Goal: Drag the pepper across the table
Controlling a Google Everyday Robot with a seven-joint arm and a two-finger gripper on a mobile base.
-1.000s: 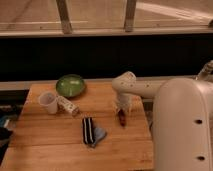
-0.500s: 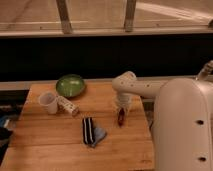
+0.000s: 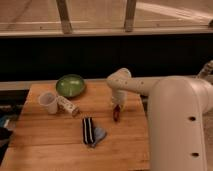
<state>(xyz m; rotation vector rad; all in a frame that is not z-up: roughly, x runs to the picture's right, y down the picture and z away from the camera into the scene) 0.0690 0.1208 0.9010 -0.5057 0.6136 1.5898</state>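
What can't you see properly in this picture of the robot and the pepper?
- Gripper, camera view: right above the pepper, blurred into the arm, so its grip is unclear.
- Pepper: its top end is hidden under the gripper.
- Table: the bottom edge of the picture cuts it off.
- Lying container beside the white cup: label too small to read.

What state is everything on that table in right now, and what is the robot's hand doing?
gripper: down at the pepper's upper end, near the table's right side.
pepper: held in the gripper.
green bowl: upright at the back.
white cup: upright, left side.
small bottle: lying on its side beside the cup.
striped cloth: folded, lying flat near the front.
table: wooden top, bearing the bowl, cup, bottle and cloth.
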